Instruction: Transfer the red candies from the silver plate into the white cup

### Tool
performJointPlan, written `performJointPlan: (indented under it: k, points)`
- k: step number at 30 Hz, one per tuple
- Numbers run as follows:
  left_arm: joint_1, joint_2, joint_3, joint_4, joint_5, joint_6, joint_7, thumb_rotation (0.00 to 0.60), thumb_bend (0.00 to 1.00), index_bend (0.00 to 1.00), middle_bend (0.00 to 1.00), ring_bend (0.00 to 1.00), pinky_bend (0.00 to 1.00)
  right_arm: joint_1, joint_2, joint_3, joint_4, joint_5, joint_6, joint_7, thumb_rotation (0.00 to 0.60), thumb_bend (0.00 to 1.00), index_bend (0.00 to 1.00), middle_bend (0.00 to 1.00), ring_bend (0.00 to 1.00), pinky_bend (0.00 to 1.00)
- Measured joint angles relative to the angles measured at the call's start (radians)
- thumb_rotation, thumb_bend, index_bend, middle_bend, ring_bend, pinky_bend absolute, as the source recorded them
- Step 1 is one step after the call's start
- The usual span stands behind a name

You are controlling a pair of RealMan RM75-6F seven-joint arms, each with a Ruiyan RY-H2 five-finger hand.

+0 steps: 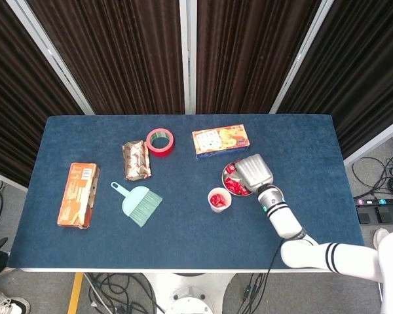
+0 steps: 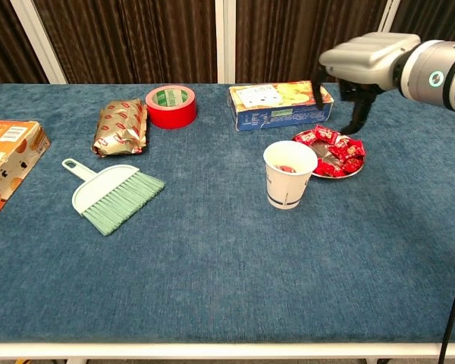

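Orange box (image 1: 78, 195) at the tabletop's left edge. Teal brush (image 2: 111, 189) and foil packet (image 2: 121, 125) mid-left; red tape roll (image 2: 171, 106) toward the far edge. None obstruct.

White cup (image 2: 289, 174) right of centre, red candy inside.

Silver plate (image 2: 352, 171) just beside the cup, red candies (image 2: 337, 152) heaped on it. Snack box (image 2: 280, 105) close behind.

Right robot hand (image 2: 356, 80) hovers over the plate, fingers apart, empty. Left robot hand barely visible.

Risk: cup stands close, so a low carry could tip it; slick wrappers may slip and scatter.
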Motion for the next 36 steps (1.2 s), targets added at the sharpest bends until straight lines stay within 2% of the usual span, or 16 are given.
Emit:
performJointPlan:
  k: [7, 16, 36]
  points:
    - [0.001, 0.001, -0.002, 0.009, -0.004, -0.001, -0.012, 0.600, 0.11, 0.15, 0.16, 0.06, 0.19, 0.043, -0.062, -0.009, 0.180, 0.219, -0.058, -0.087, 0.600, 0.10, 0.44, 1.00, 1.00, 1.00]
    - [-0.001, -0.004, -0.005, 0.023, -0.010, -0.009, -0.024, 0.600, 0.11, 0.15, 0.16, 0.06, 0.19, 0.090, -0.160, -0.022, 0.356, 0.275, -0.148, -0.127, 0.600, 0.11, 0.44, 1.00, 1.00, 1.00]
    - [0.000, -0.016, -0.005, 0.058, -0.016, -0.019, -0.050, 0.600, 0.11, 0.15, 0.16, 0.06, 0.19, 0.108, -0.212, -0.050, 0.431, 0.336, -0.195, -0.150, 0.600, 0.14, 0.46, 1.00, 1.00, 1.00]
